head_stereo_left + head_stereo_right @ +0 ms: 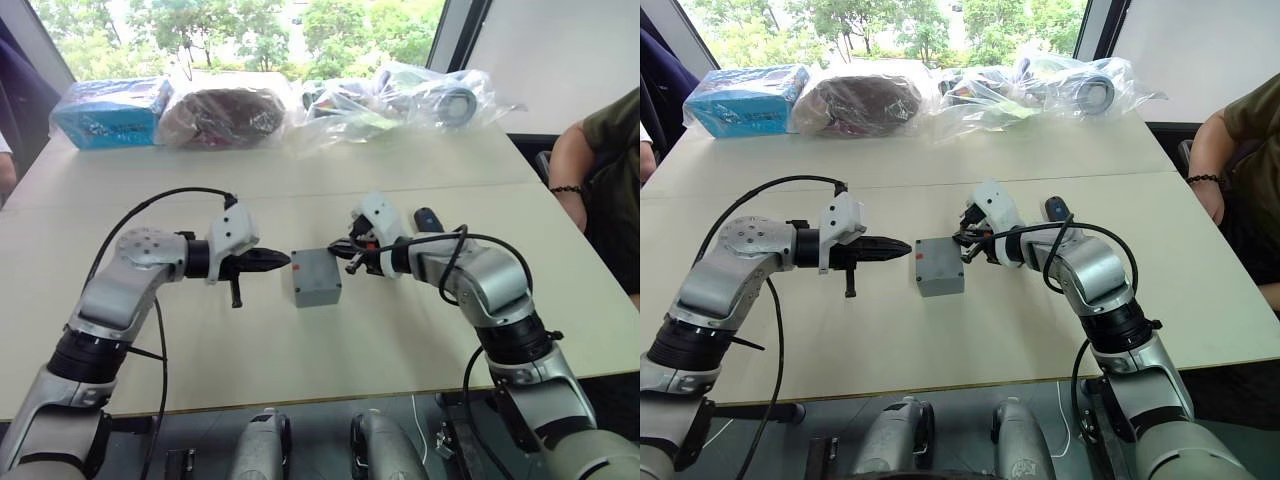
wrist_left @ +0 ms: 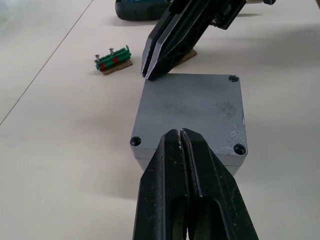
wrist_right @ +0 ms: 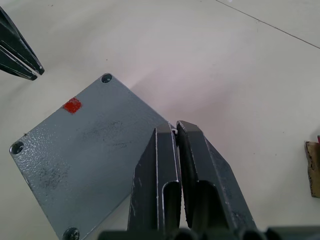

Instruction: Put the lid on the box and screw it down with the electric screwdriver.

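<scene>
**Grey lid sitting on the box, both grippers closed beside it**

Grey cast metal is what I am seeing at the middle of the pale table (image 1: 300, 340): the lid (image 2: 192, 107) is lying flat on the box (image 1: 317, 278), its corners lining up with the box's, with a small red mark (image 3: 72, 105) near one corner and screw holes at the corners. I cannot tell whether screws are sitting in those holes.

I am holding the left gripper (image 1: 283, 260) just beside the box's left edge, pointing toward it, fingers pressed together and gripping nothing. From the left wrist its tips are hanging over the near edge of the lid; whether they are touching it I cannot tell.

I am keeping the right gripper (image 1: 350, 251) at the box's far right corner, its fingers also nearly together with a small screw at the tips, right at the lid's edge.

Behind the right forearm the electric screwdriver (image 1: 428, 219) is lying on the table, mostly hidden by the arm. A small green and red part (image 2: 112, 58) is resting on the table beyond the box, apart from it.

Plastic-wrapped bundles (image 1: 400, 100) and a blue packet (image 1: 110, 112) are lying along the far edge of the table. A person's arm (image 1: 570, 160) is showing at the right side.
</scene>
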You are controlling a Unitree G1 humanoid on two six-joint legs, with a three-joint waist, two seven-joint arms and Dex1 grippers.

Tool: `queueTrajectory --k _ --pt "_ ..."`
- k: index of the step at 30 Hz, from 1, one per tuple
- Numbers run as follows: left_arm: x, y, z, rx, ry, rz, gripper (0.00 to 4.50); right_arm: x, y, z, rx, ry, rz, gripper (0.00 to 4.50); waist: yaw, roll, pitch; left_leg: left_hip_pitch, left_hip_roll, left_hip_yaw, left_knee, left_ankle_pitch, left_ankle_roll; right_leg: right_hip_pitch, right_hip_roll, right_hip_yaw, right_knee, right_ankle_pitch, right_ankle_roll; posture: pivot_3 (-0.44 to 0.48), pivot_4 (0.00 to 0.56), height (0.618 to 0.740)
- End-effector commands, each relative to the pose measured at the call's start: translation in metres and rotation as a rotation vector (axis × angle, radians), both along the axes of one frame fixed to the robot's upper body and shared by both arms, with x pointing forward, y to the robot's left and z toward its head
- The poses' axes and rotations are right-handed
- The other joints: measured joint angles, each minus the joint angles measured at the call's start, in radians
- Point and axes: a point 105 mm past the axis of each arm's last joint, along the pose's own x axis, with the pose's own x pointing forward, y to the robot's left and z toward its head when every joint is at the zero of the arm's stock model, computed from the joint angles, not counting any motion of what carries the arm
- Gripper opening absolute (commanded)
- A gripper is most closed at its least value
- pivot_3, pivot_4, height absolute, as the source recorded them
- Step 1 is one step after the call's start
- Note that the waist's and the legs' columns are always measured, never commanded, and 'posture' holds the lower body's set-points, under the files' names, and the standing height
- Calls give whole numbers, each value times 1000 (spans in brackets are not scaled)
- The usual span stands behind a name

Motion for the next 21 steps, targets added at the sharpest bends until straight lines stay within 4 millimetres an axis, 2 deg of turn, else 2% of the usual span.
queueTrajectory --k 1,2,5,11,13,17,21 --pt "-4 -4 9 -11 -36 -16 0 -4 8 3 3 -4 46 615 0 0 0 0 0 0 0 0 0 0 0 0 0 0 0 0 150 740" --pt "-4 -4 9 -11 -35 -15 0 -5 8 4 4 -5 53 870 0 0 0 0 0 0 0 0 0 0 0 0 0 0 0 0 150 740" --pt "-4 -4 9 -14 -35 -16 0 -7 9 9 8 -16 68 2144 0 0 0 0 0 0 0 0 0 0 0 0 0 0 0 0 150 740" --pt "-4 -6 8 -18 -35 -19 0 -10 5 27 -11 -73 79 4376 0 0 0 0 0 0 0 0 0 0 0 0 0 0 0 0 150 740" --pt "-5 -8 11 -30 -40 -27 0 -8 -5 33 -49 -94 47 4459 1 0 0 0 0 0 0 0 0 0 0 0 0 0 0 0 150 740" --pt "-6 -15 23 -59 -69 -69 0 -3 -43 54 -160 -87 -69 4459 5 0 0 0 0 0 0 0 0 0 0 0 0 0 0 0 150 740" --pt "-6 -19 34 -73 -101 -116 0 -2 -85 56 -340 13 -203 4459 8 0 0 0 0 0 0 0 0 0 0 0 0 0 0 0 150 740"
